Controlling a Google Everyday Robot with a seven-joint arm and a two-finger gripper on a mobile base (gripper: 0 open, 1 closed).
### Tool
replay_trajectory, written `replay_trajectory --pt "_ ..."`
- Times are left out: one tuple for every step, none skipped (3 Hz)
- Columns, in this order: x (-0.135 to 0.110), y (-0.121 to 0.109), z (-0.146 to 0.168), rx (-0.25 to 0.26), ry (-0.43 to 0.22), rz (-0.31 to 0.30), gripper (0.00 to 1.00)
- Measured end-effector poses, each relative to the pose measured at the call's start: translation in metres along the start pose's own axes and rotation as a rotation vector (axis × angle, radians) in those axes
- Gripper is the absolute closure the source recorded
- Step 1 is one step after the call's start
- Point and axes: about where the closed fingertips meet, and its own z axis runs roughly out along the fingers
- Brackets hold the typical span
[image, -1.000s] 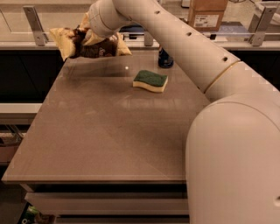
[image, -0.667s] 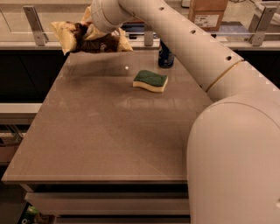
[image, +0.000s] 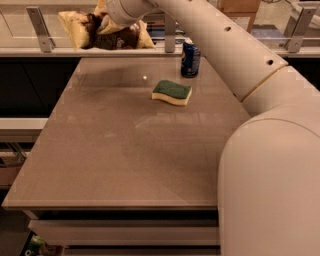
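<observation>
My gripper (image: 107, 27) is high above the far left part of the table, shut on a yellow and brown snack bag (image: 95, 31) that hangs in the air well clear of the tabletop. A green and yellow sponge (image: 172, 92) lies flat on the table (image: 125, 150), below and to the right of the bag. Behind the sponge, at the far edge, stands a blue can (image: 190, 59). My long white arm (image: 230, 55) reaches across from the lower right.
A metal rail with upright posts (image: 40, 30) runs along the table's far edge. A cardboard box (image: 239, 6) sits beyond it at the top right. Shelving shows under the table's front edge.
The gripper has lifted the snack bag higher and slightly farther back. The sponge and can have not moved.
</observation>
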Motion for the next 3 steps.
replay_trajectory --pt "-0.003 -0.012 -0.014 0.023 0.019 -0.02 1.0" --pt "-0.006 -0.021 -0.025 0.038 0.037 -0.04 1.0" --pt "-0.021 -0.043 -0.05 0.06 0.092 -0.096 1.0"
